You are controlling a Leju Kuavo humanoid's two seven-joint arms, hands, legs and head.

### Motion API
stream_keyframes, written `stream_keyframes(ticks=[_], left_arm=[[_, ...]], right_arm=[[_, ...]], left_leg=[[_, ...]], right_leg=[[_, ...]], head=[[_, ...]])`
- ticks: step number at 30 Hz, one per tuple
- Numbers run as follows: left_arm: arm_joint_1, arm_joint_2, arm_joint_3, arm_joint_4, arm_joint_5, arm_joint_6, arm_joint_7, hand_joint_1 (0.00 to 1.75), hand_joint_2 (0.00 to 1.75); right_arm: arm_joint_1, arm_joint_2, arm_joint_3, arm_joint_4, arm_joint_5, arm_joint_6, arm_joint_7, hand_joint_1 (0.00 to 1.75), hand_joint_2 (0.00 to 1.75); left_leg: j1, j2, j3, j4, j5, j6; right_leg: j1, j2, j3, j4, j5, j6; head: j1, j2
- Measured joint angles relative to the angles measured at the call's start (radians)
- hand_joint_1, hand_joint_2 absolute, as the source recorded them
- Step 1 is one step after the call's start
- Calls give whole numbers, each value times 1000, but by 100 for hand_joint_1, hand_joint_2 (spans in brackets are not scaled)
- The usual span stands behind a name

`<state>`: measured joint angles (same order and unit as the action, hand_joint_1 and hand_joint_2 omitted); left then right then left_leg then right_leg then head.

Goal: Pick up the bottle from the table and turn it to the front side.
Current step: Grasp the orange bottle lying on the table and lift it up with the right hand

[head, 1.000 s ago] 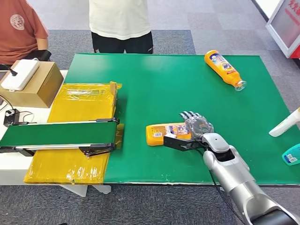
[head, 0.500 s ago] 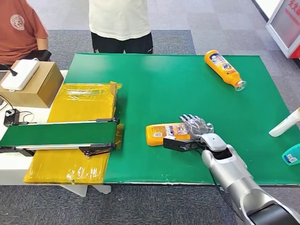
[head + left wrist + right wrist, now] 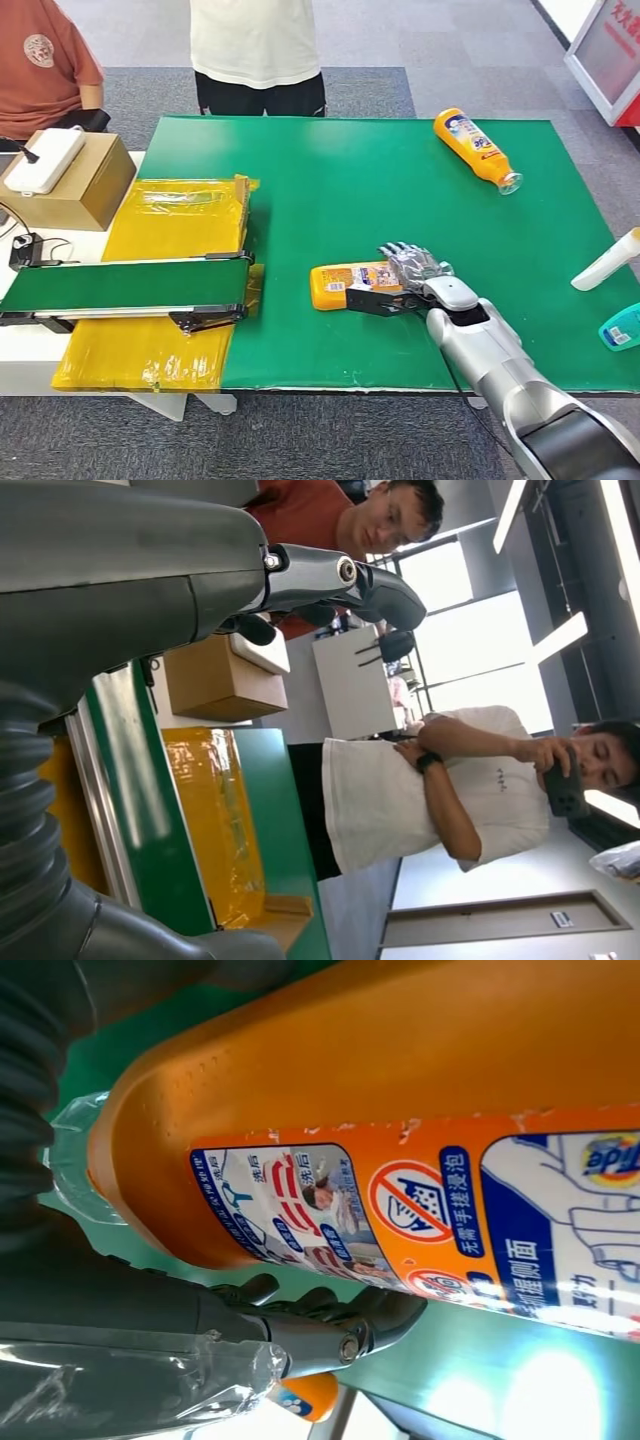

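The orange bottle (image 3: 355,284) lies flat near the worktop's (image 3: 340,180) front edge, just beside the conveyor (image 3: 124,285). The right robot hand (image 3: 411,272) cups its neck end, fingers still open and not yet lifting. The smooth, rounded body could slip out when turned.

— How many bottles on the table (image 3: 362,215)?
— Four: two orange ones, one (image 3: 355,284) near the front edge, another (image 3: 475,146) at the back right, plus a white and a teal one at the right edge.
— People?
— Two; one in white (image 3: 256,50), one in red (image 3: 41,60).
— Boxes?
— One cardboard box (image 3: 75,185)
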<state>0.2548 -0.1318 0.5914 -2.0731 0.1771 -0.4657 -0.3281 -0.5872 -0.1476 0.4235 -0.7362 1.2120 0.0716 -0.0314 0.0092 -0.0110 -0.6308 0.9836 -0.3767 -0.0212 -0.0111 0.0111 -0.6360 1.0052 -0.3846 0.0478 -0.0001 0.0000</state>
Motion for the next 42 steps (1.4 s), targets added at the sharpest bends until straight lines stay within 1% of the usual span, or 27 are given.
stream_keyframes(ticks=[16,19,21,22,25,27,28,32,36,42], left_arm=[[13,9,-26,-3,-1,5,-3,0,175],[13,12,-35,-3,-2,10,-2,0,175],[13,15,-45,-3,-10,22,2,0,175],[11,17,-51,-2,-17,34,3,0,175],[-3,24,-73,4,-31,93,-2,0,175],[-20,28,-86,14,-27,136,-10,0,175],[-29,30,-91,19,-24,152,-13,0,175],[-65,35,-103,40,-17,194,-19,0,175],[-129,36,-111,76,-1,230,-22,0,175],[-209,39,-123,127,39,251,-19,0,175]], right_arm=[[-20,10,4,45,-4,-18,-2,175,175],[-23,12,4,45,-34,-20,-16,175,175],[-20,15,-3,41,-104,-7,-47,175,175],[-16,18,-11,33,-164,8,-71,175,175],[10,32,-51,-32,-401,71,-147,175,175],[27,47,-76,-99,-542,103,-174,175,175],[32,54,-85,-130,-587,111,-179,175,175],[42,81,-99,-227,-689,130,-187,175,175],[44,114,-100,-308,-776,137,-202,175,175],[39,157,-99,-378,-844,135,-214,175,175]], left_leg=[[0,0,0,0,1,0],[0,0,0,0,1,0],[0,0,0,0,1,0],[0,0,0,0,1,0],[0,0,0,0,1,0],[0,0,-1,0,1,-1],[0,0,-1,0,1,-1],[0,0,-2,0,1,-1],[0,0,-3,0,2,-1],[0,0,-3,0,2,-1]], right_leg=[[0,0,1,0,1,0],[0,0,1,0,1,1],[0,0,1,0,1,0],[0,0,0,0,1,0],[0,0,0,0,1,0],[0,0,-1,0,1,0],[0,0,-1,0,1,0],[0,0,-2,0,0,0],[0,0,-3,0,1,0],[0,0,-3,0,1,0]], head=[[0,0],[0,0],[0,0],[0,0],[0,0],[0,0],[0,0],[0,0],[0,0],[0,0]])
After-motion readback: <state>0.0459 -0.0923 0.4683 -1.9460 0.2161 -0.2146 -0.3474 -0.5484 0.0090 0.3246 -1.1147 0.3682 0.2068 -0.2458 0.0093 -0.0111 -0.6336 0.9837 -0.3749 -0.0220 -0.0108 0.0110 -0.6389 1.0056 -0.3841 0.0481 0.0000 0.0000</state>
